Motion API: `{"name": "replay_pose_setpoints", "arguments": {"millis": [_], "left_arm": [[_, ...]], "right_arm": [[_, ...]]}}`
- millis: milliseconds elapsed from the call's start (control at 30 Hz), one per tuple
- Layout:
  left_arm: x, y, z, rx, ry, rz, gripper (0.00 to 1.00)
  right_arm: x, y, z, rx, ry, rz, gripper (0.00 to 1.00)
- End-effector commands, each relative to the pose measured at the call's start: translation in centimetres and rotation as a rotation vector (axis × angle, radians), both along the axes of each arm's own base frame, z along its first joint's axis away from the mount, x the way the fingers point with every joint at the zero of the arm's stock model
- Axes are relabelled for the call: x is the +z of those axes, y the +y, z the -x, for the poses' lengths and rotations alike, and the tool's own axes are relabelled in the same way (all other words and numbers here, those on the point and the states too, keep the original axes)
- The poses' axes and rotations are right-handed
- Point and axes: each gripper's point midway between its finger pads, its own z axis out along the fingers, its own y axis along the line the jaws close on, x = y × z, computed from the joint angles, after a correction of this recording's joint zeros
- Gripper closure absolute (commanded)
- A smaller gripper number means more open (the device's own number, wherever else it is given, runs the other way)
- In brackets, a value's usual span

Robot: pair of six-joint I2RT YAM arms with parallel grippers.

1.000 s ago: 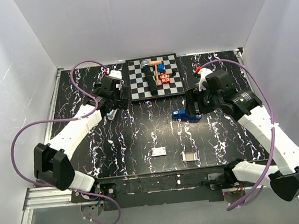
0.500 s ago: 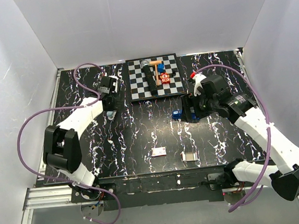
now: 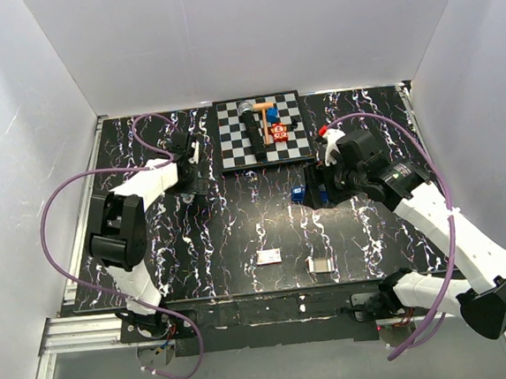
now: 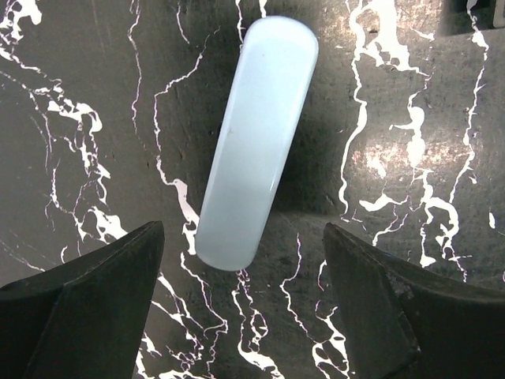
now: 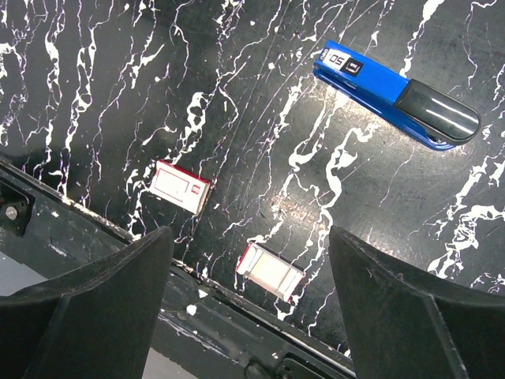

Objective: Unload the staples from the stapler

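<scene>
While hovering with right hand spread wide and empty near the stapler on the bench, grips nothing. Left hand likewise apart, over a pale bar. Seemingly unopened; unloading all yet to do.

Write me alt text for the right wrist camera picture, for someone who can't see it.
A bright-blue stapler lies on a black, white-veined table, ahead of the right gripper, whose jaws stand wide open and hold nothing. Two small white-and-red flat boxes lie nearer the gripper, by the table's edge.
</scene>
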Motion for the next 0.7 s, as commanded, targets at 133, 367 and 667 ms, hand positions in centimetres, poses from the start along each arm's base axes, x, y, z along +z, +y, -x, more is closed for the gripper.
{"name": "replay_pose_setpoints", "arguments": {"millis": [133, 367, 667], "left_arm": [[0.3, -0.9, -1.5, -0.016, -0.018, 0.035, 0.24], [0.1, -1.0, -1.6, -0.019, -0.011, 0.043, 0.34], [0.1, -1.3, -1.4, -0.027, -0.007, 0.059, 0.55]], "right_arm": [[0.6, 0.9, -0.2, 0.022, -0.020, -0.033, 0.13], [0.6, 1.2, 0.0, 0.032, -0.018, -0.034, 0.15], [0.6, 1.4, 0.3, 0.041, -0.011, -0.036, 0.20]]}}
